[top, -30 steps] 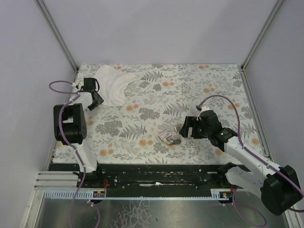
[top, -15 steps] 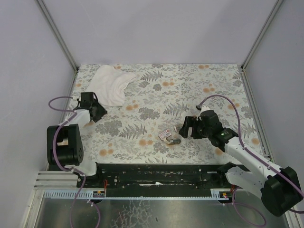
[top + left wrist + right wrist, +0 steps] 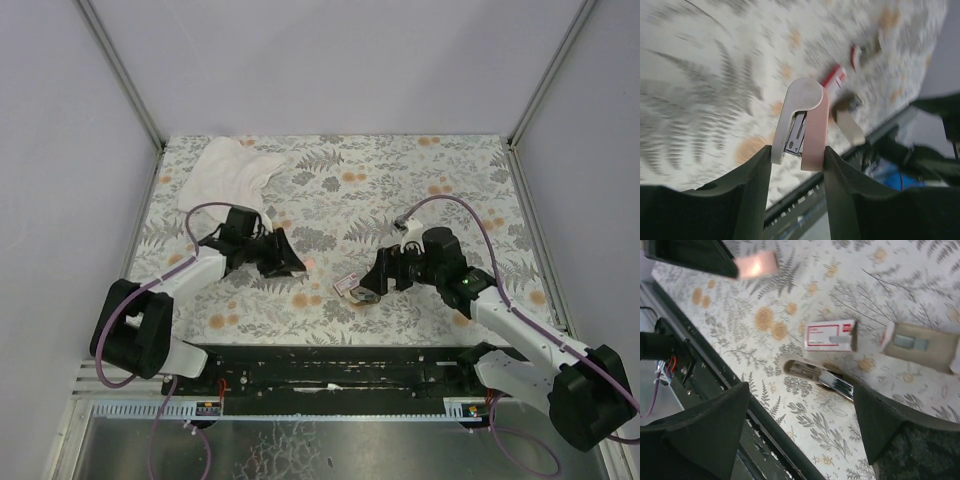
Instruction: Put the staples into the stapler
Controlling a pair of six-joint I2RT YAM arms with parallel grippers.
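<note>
My left gripper (image 3: 799, 152) is shut on the stapler (image 3: 807, 120), a small pink and white body with silver metal between its sides, held above the table left of centre (image 3: 309, 262). The staples box (image 3: 830, 335), white with red printing, lies flat on the table (image 3: 346, 285). A tan open tray (image 3: 920, 346) from it lies to its right. My right gripper (image 3: 800, 387) hangs open well above the table, its fingers on either side of a tan elongated piece with a silver rail (image 3: 817, 374). In the right wrist view the pink stapler (image 3: 756, 265) shows at the top.
A white cloth (image 3: 230, 172) lies crumpled at the back left of the patterned table (image 3: 420, 180). The black rail of the arm bases (image 3: 330, 370) runs along the near edge, close to the box.
The left arm has swung from beside the cloth at the far left in toward the centre, carrying the stapler. The right gripper has shifted slightly left over the box.
</note>
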